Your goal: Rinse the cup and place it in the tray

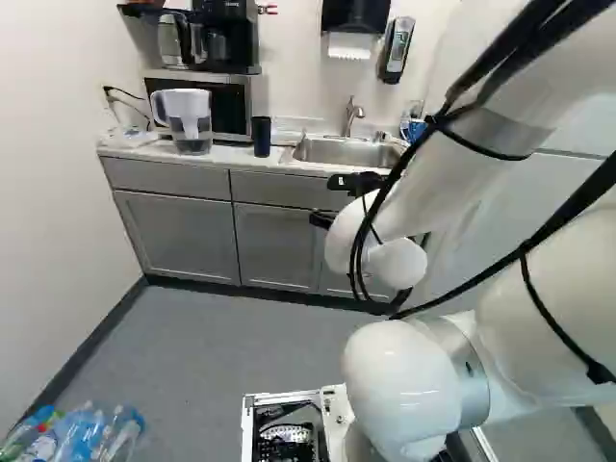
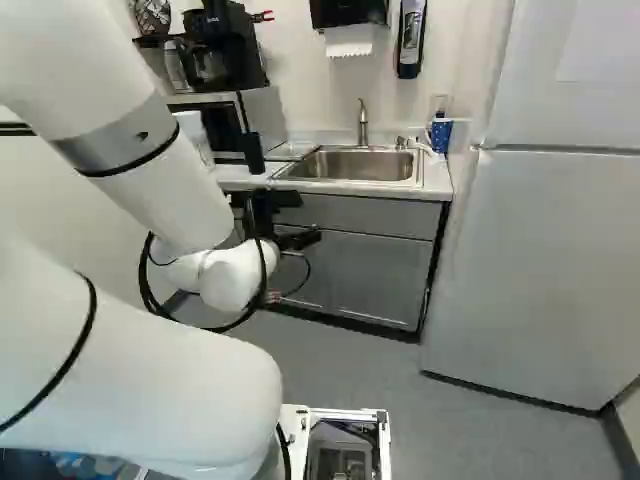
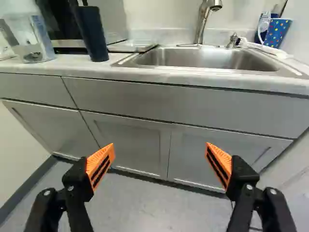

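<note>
I see two cups and can't tell which one the job means. The dark blue cup point(image 3: 91, 34) stands upright on the counter point(image 3: 72, 66) left of the sink point(image 3: 207, 58) in my wrist view, near the clear-bottomed pitcher point(image 3: 36, 43); its inside is hidden from me. The spotted cup point(image 3: 279, 33) stands at the sink's other end, close to the wall. Between the dark blue cup and the basin lies a flat, pale piece point(image 3: 131, 46) that could be the tray, though I can't be sure.

My gripper point(image 2: 310, 218) is out in front of the cabinets point(image 2: 375, 275), below the counter's edge. Looking along the gripper point(image 3: 160, 147), I have the jaws spread wide, the orange pads point(image 3: 100, 164) facing each other with only air between them: I'm holding nothing and touching nothing.

The sink is a steel basin, its faucet point(image 3: 202, 21) rising at the back. The pitcher has a white upper part and handle. Behind it is the microwave point(image 1: 231, 104), with the coffee maker point(image 1: 229, 38) above. At the foot of the left base view, plastic bottles point(image 1: 82, 438) lie bunched together.
</note>
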You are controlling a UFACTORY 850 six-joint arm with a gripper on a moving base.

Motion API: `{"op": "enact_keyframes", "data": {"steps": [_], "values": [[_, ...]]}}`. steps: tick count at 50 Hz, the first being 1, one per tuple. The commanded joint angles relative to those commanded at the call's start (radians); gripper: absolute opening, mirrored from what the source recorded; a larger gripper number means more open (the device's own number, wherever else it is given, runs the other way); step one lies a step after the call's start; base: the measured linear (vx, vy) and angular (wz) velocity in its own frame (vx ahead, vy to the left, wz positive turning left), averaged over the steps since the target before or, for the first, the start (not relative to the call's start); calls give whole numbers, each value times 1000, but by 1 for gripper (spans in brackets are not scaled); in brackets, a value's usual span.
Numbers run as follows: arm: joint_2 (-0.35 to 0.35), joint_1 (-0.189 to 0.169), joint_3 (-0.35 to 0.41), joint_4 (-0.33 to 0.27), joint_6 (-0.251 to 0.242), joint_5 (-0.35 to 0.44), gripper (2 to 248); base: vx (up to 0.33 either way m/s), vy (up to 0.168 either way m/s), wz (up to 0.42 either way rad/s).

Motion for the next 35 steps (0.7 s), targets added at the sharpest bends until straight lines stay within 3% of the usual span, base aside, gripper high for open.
{"op": "enact_keyframes", "data": {"steps": [18,35], "values": [[-4,-1,-4,0,0,0,247,0,0,0],[-50,-32,-75,0,0,0,247,0,0,0]]}}
